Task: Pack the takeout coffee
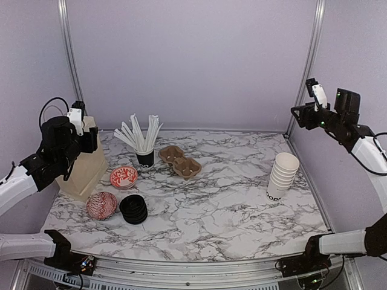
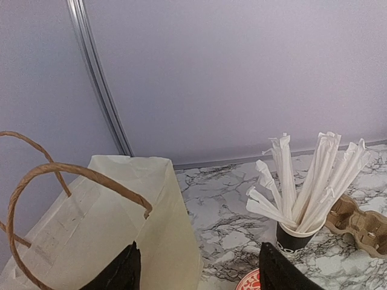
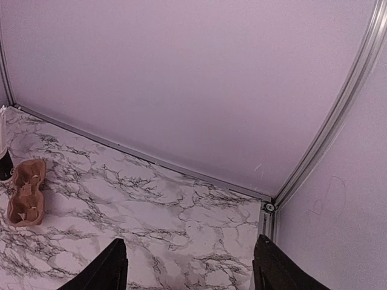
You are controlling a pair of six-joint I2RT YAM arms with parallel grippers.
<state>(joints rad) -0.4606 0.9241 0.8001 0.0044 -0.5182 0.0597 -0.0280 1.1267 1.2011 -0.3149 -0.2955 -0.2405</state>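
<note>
Takeout coffee cups sit nested on the table, right side; lids stacked well apart at left. Left gripper & right gripper gape empty. We risk lifting several cups at once, bc they're nested tight.

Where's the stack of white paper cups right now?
Top view: the stack of white paper cups stands at the right side of the table, well right of the cardboard cup carrier.

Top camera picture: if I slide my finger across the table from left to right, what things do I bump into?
First the paper bag → stack of black lids → cardboard cup carrier → stack of white paper cups.
</note>
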